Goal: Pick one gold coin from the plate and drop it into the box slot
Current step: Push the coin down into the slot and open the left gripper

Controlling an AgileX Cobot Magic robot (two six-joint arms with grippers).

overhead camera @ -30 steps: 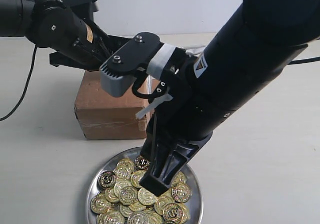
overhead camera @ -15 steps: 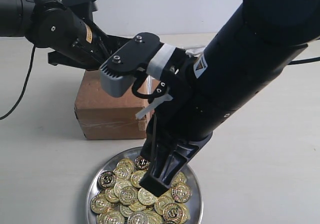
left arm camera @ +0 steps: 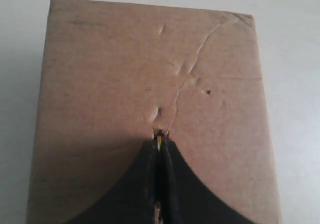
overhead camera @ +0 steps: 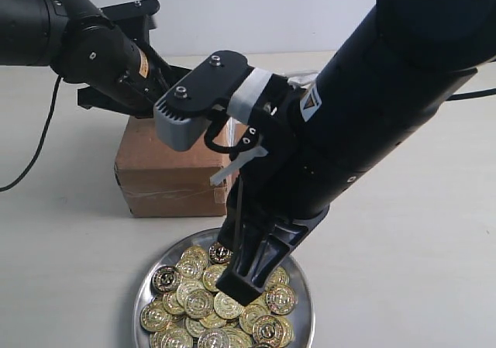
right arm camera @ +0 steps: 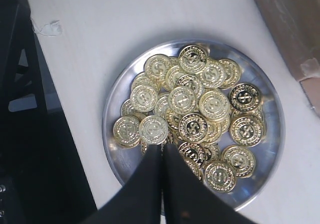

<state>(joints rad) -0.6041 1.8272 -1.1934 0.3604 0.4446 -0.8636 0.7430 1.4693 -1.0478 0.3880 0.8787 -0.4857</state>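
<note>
One second on, lowered left arm (overhead camera: 93, 49) slightly, with left tool (left arm camera: 159, 146) clamped on thin gold coin (left arm camera: 159, 142) at narrow dark slot (left arm camera: 160, 132) of brown cardboard box (left arm camera: 150, 69); meant nearly ready to release. Kept right tool (right arm camera: 161, 153) closed over shiny round silver plate (right arm camera: 117, 156).

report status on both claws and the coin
Left claw shut on a gold coin, edge-on at the cardboard box top. Right claw shut above the plate, holding nothing visible. Slot hard to make out.
</note>
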